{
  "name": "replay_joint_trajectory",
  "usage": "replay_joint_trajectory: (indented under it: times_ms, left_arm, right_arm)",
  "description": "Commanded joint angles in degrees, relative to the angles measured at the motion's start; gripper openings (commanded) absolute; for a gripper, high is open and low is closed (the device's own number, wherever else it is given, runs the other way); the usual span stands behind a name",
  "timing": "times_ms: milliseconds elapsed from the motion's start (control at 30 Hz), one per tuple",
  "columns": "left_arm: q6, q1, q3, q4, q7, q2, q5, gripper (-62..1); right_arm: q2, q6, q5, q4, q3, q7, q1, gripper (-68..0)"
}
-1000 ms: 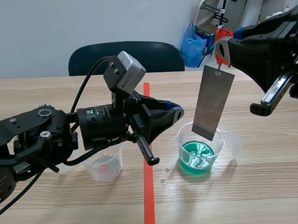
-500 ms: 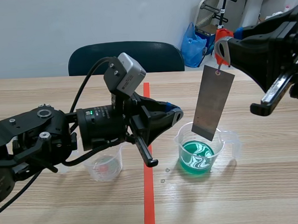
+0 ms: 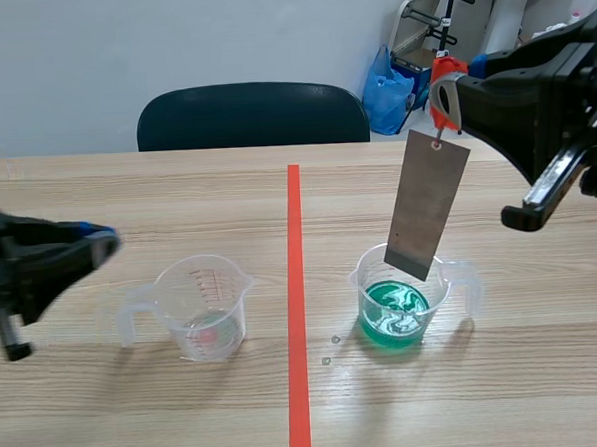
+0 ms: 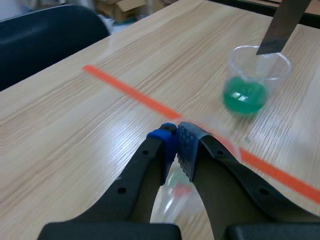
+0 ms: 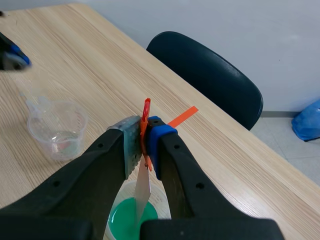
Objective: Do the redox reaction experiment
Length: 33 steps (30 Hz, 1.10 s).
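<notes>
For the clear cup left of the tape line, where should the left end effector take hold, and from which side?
Probably its handle, approached from the left: the clear cup stands upright and the handle juts toward the left end effector, which is shut.

Over on the right, the right arm's tool (image 3: 459,83) is raised above the desk (image 3: 138,412) and pinches an orange tag (image 3: 441,76), from which a grey metal plate (image 3: 428,205) hangs tilted. The plate's lower edge sits just inside the rim of a clear beaker (image 3: 437,294) holding green liquid (image 3: 391,314). Across the orange tape line (image 3: 296,314) stands a second clear beaker (image 3: 205,306), nearly empty. The left arm's tool (image 3: 97,240) hovers low at the far left, fingers together, apart from that beaker. A dark chair (image 3: 253,114) stands behind the desk.
</notes>
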Motion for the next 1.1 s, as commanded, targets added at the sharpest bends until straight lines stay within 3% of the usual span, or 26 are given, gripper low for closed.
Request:
replay_joint_trajectory:
  times_ms: [0, 167, 300, 500, 633, 800, 1067]
  left_arm:
    - [-0.46, 6.58, -3.5, 0.81, -3.13, -1.22, -0.63, -56.9]
    - [-0.46, 28.76, -18.36, 0.79, -10.75, -3.28, 0.0, -56.9]
    - [-0.42, 44.04, -29.33, 0.72, -17.88, 1.09, 6.36, -56.9]
    - [0.22, 58.55, -41.53, 0.72, -26.51, 12.79, 18.43, -56.9]
    - [0.55, 64.5, -45.83, 0.72, -31.58, 18.88, 23.85, -56.9]
    - [5.77, 69.55, -48.46, 0.74, -37.09, 24.87, 29.11, -56.8]
    - [7.1, 71.28, -48.72, 0.74, -41.94, 29.59, 37.27, -56.6]
  right_arm:
    - [0.59, -0.28, 0.63, 1.11, 0.74, 1.07, 0.35, -66.9]
    - [0.59, -0.28, 0.63, 1.11, 0.74, 1.07, 0.35, -66.9]
    - [0.59, -0.28, 0.63, 1.11, 0.74, 1.07, 0.35, -66.9]
    - [0.59, -0.28, 0.63, 1.11, 0.74, 1.07, 0.35, -66.9]
    - [0.59, -0.28, 0.63, 1.11, 0.74, 1.07, 0.37, -66.9]
    - [0.59, -0.28, 0.63, 1.11, 0.74, 1.07, 0.5, -66.9]
    - [0.59, -0.28, 0.63, 1.11, 0.74, 1.07, 0.5, -66.9]
